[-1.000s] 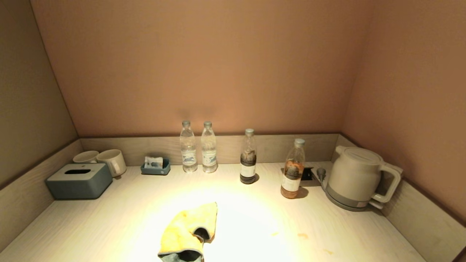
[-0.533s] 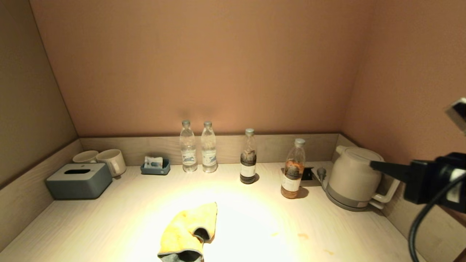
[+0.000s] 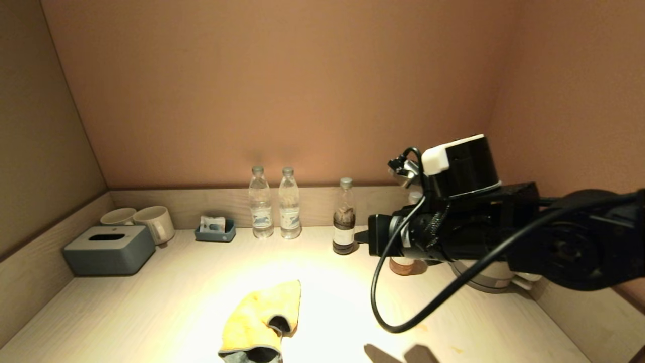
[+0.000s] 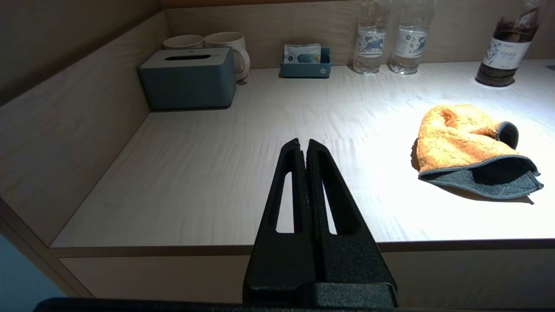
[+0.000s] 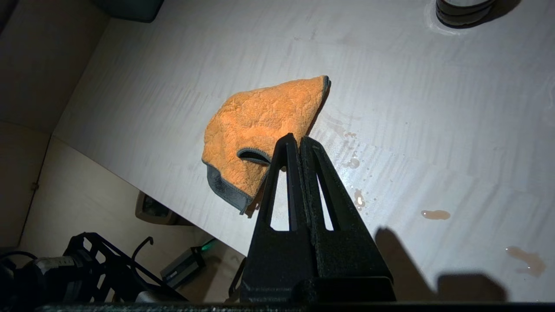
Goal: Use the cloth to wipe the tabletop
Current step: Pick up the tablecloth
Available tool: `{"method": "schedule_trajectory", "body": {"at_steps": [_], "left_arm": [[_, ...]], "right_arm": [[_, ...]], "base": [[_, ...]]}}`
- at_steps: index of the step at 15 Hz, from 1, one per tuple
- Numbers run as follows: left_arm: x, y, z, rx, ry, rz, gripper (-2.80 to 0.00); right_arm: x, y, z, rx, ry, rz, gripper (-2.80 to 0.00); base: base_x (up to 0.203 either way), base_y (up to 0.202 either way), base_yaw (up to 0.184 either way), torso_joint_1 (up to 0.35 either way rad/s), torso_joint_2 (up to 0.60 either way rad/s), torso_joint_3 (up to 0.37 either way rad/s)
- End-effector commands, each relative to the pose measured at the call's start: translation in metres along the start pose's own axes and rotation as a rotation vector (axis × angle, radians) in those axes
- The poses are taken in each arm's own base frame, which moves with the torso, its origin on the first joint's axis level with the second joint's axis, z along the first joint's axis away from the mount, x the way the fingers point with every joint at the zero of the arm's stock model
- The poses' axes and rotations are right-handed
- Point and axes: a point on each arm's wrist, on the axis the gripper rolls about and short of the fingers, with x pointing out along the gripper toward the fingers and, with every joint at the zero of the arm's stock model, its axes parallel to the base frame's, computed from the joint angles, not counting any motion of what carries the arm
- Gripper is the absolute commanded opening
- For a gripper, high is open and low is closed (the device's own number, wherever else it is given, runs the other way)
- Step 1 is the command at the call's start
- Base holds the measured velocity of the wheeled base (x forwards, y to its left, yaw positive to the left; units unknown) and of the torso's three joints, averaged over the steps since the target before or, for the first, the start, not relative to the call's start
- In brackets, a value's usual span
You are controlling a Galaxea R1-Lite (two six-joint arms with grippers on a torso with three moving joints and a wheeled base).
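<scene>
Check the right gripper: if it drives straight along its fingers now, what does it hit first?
Probably the cloth. The right gripper, shut and empty, points more level than down, its tips overlapping the cloth's right edge in its wrist view; bare tabletop lies right beside it, so depth is uncertain.

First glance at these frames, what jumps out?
The right arm fills the head view's right side, high above the tabletop, its end effector shut and empty. To its left, the orange cloth lies crumpled near the front edge, with small orange stains beside it.

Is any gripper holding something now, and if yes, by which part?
Nothing is held. The right gripper is shut and empty to the right of the cloth; the left gripper is shut and empty too.
</scene>
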Motion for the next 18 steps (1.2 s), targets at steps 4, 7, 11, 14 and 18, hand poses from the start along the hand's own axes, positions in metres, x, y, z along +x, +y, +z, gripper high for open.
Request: {"method": "schedule_trajectory", "body": {"at_steps": [4,7,11,14,18], "left_arm": [[0.000,0.000,0.000,0.000,0.001,0.000,-2.80],[0.000,0.000,0.000,0.000,0.001,0.000,-2.80],[0.000,0.000,0.000,0.000,0.001,0.000,-2.80],[0.000,0.000,0.000,0.000,0.001,0.000,-2.80],[0.000,0.000,0.000,0.000,0.001,-0.001,-2.80]], "right_arm": [[0.040,0.005,-0.005,0.038,0.072,0.003,-2.80],[0.043,0.007,-0.006,0.034,0.077,0.008,-2.80],[0.054,0.010,-0.007,0.030,0.093,0.013,-2.80],[0.065,0.011,-0.014,0.024,0.121,0.014,-2.80],[0.075,0.014,-0.017,0.016,0.141,0.020,-2.80]], "base": [[0.000,0.000,0.000,0.000,0.00,0.000],[0.000,0.000,0.000,0.000,0.00,0.000],[0.000,0.000,0.000,0.000,0.00,0.000],[0.000,0.000,0.000,0.000,0.00,0.000],[0.000,0.000,0.000,0.000,0.00,0.000]]}}
